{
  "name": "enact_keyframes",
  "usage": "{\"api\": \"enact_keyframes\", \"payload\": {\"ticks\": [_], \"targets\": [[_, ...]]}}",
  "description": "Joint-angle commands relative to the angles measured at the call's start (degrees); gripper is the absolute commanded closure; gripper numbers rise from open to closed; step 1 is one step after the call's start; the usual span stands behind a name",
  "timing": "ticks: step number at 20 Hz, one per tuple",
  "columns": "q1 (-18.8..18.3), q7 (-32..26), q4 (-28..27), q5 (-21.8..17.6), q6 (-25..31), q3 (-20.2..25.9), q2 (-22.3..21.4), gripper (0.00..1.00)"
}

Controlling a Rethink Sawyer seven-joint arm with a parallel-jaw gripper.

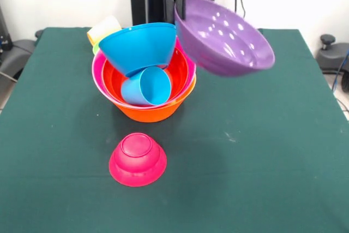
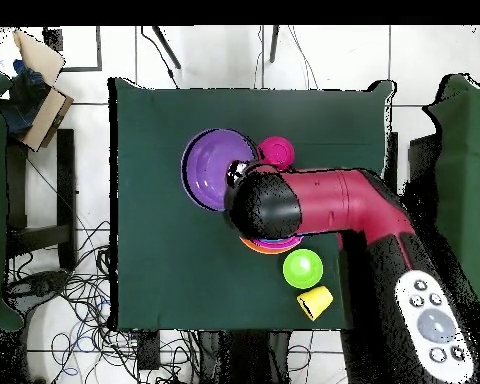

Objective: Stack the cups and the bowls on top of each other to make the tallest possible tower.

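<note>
My gripper is shut on the rim of the purple bowl, which it holds tilted in the air to the right of the tower; the bowl also shows in the overhead view. The tower has the large orange bowl as base, with the pink bowl and the red-orange bowl nested inside. A light blue cup lies on its side in them, under the tilted blue bowl. The magenta bowl sits upside down in front. The teal bowl is hidden.
The yellow-orange cup and the green bowl sit behind the tower; overhead they show as the cup and the bowl near the robot's base. My arm covers most of the tower from above.
</note>
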Motion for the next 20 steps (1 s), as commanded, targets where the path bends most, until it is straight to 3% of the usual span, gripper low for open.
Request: {"api": "enact_keyframes", "payload": {"ticks": [1, 7, 12, 20], "targets": [[-3.4, -18.3, 13.2, 1.2, 1.6, 10.9, -9.8, 1.00], [-7.2, -19.2, 13.5, -1.6, 1.0, 13.9, -9.2, 1.00], [-13.4, -23.2, 13.6, -2.3, 1.6, 18.3, -8.4, 1.00], [-22.1, -24.9, 17.1, -3.3, 0.6, 25.2, -9.0, 1.00]]}}
